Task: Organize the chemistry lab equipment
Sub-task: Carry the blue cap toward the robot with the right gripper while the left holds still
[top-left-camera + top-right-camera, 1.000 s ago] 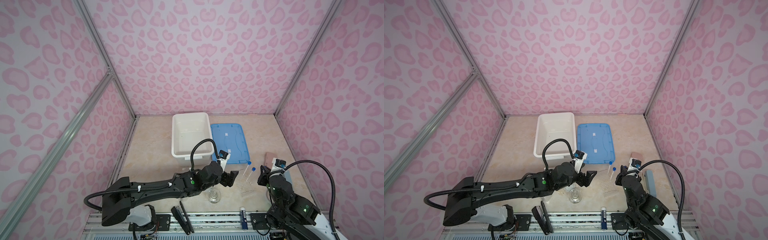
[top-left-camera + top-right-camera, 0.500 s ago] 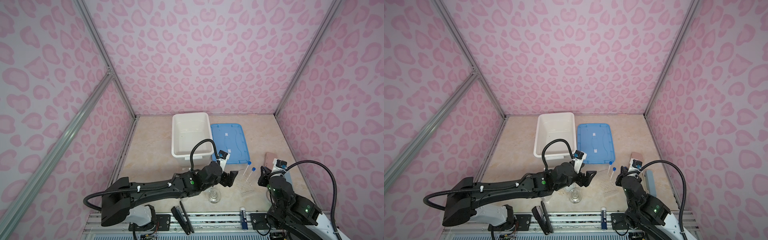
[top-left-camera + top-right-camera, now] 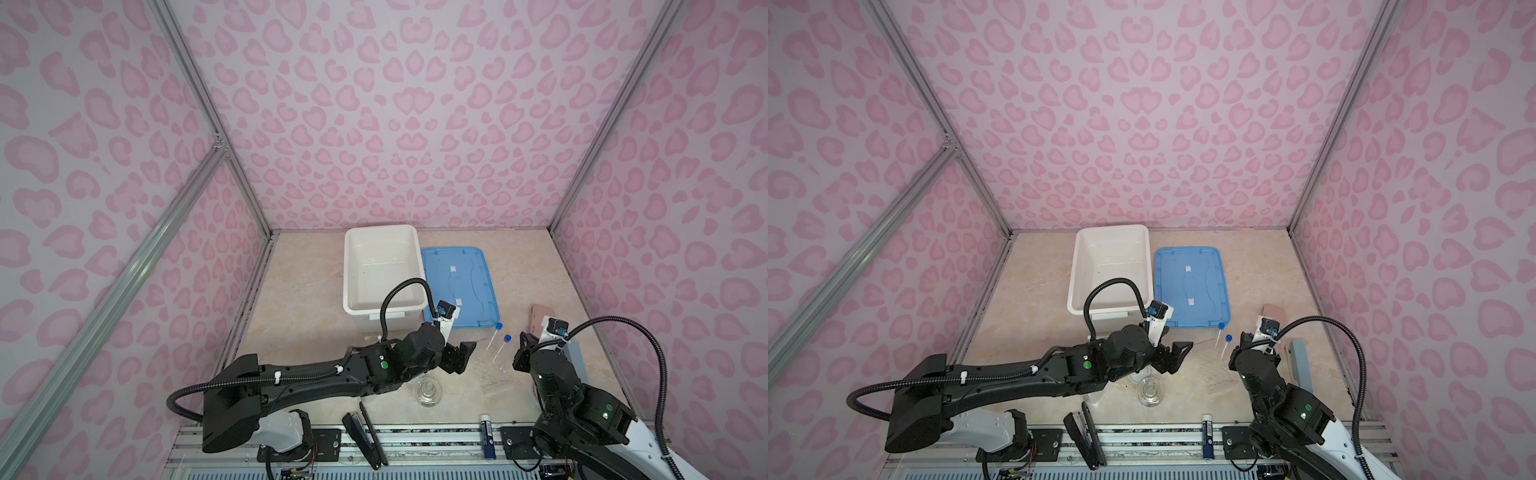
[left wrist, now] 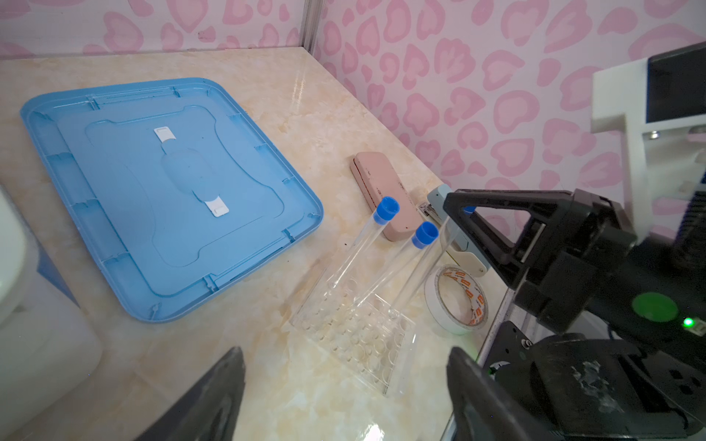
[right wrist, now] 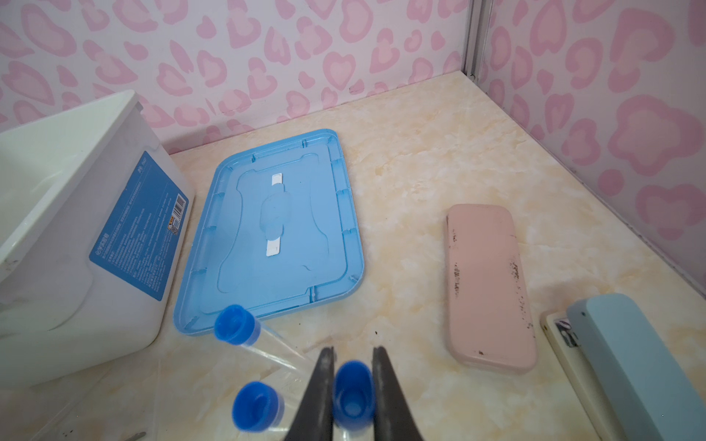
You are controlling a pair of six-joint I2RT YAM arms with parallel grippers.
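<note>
A clear rack (image 4: pixel 355 324) lies on the table, and two blue-capped tubes (image 4: pixel 386 210) (image 4: pixel 425 235) lean tilted in it. My right gripper (image 5: pixel 352 351) is shut on a third blue-capped tube (image 5: pixel 353 393) just below its cap, and that tube's lower end reaches the rack. My left gripper (image 4: pixel 344 366) hangs open just short of the rack, with nothing between its fingers. In both top views the left gripper (image 3: pixel 459 357) (image 3: pixel 1177 353) is left of the tubes (image 3: pixel 498 326) and the right gripper (image 3: pixel 521 345) is to their right. A small clear glass jar (image 3: pixel 428 390) stands under the left arm's wrist.
A white bin (image 3: pixel 345 270) and its blue lid (image 3: pixel 457 286) lie at the back. A pink case (image 5: pixel 489 286), a light blue stapler (image 5: pixel 630 362) and a tape roll (image 4: pixel 458 298) sit at the right. A black stapler (image 3: pixel 365 432) and a blue-and-white stick (image 3: pixel 487 436) lie at the front edge.
</note>
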